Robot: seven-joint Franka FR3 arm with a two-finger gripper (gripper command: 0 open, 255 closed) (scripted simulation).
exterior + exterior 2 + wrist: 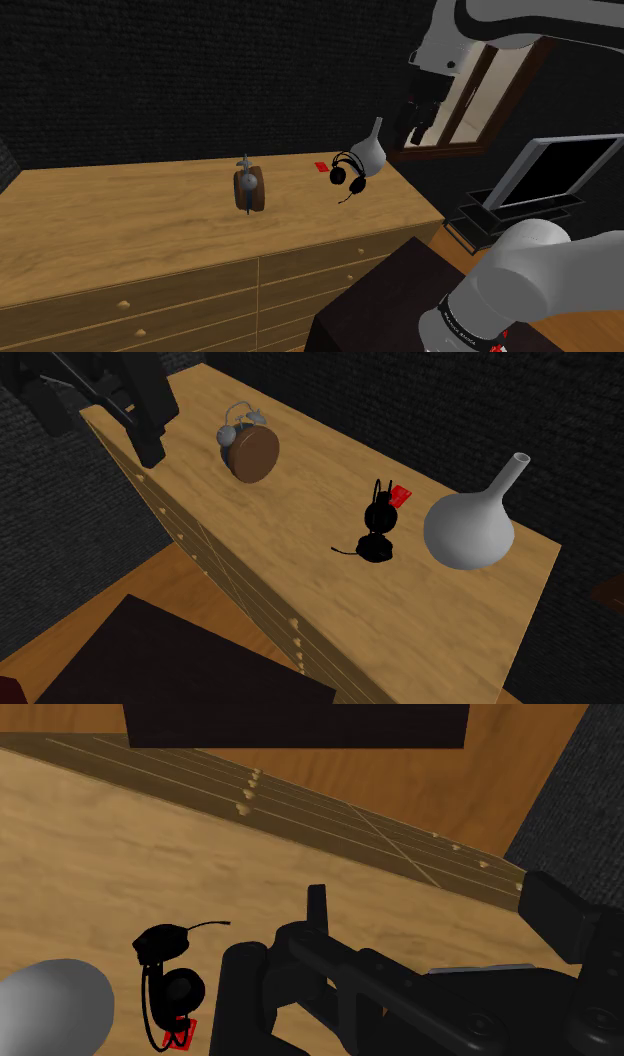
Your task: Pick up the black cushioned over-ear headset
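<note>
The black over-ear headset (347, 172) stands on the wooden dresser top (120, 220), near its end at the shoulder view's right, with a thin cord trailing from it. It also appears as the headset (380, 527) beside the vase and as the headset (170, 974) off to one side of the fingers. My gripper (415, 125) hangs in the air above and to the right of it, well clear of the dresser. In the wrist view the gripper (395, 919) has its black fingers apart, with nothing between them. The gripper (140, 437) is over the dresser's front edge.
A pale round vase (370, 152) with a narrow neck stands right behind the headset. A small red card (320, 167) lies beside it. A brown alarm clock (249, 188) stands mid-dresser. Drawers with knobs run below the front edge. A dark monitor (560, 170) stands right of the dresser.
</note>
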